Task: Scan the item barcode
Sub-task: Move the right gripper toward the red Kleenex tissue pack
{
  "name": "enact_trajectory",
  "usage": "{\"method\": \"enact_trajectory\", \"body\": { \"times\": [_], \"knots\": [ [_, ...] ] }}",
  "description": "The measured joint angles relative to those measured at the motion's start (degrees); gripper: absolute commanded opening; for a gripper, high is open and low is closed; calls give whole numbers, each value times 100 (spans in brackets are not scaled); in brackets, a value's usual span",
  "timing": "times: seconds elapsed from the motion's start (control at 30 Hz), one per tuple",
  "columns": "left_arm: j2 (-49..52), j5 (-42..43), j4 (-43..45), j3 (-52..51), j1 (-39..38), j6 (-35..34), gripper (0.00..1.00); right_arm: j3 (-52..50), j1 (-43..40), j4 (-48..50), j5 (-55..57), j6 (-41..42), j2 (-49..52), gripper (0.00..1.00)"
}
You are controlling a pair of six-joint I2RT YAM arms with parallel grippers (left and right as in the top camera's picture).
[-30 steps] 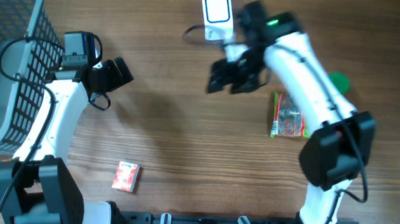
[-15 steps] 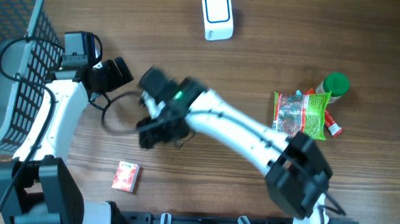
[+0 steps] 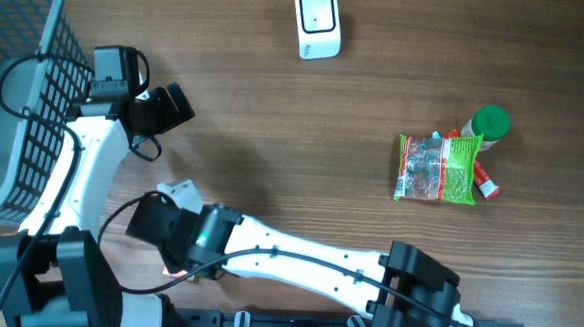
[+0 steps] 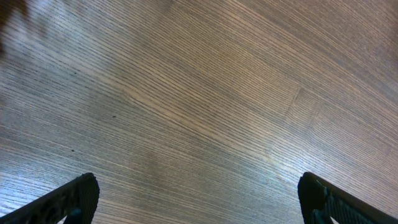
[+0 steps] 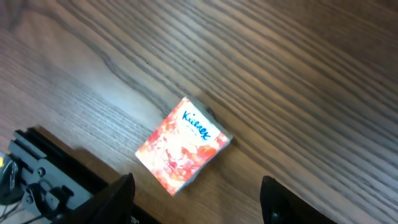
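- The white right arm [image 3: 297, 259] is swinging in from the white box-shaped scanner [image 3: 316, 23], now far behind its pincer, to the near left of the brown wooden table [image 4: 199, 93].
- The right pincer [image 5: 198, 193] is standing spread, pinching nothing; the left pincer [image 4: 199, 202] is gaping wide over bare wood.
- The small red-orange floral plastic-wrapped tissue pack [image 5: 183, 144] is lying flat just ahead of the right pincer's tips.
- It is likely handling light, soft and slippery; gripping across its narrow sides looks safest.
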Motion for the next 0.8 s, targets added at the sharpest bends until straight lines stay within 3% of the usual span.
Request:
{"method": "enact_trajectory", "body": {
  "times": [0.23,0.47,0.8],
  "knots": [
    [0,0,0,0,0,0,100,0,-4,111,107,-35,295,65],
    [0,-2,0,0,0,0,100,-35,-4,363,-516,-708,647,60],
    [0,-2,0,0,0,0,100,-33,-4,330,-590,-699,835,61]
  ]
}}
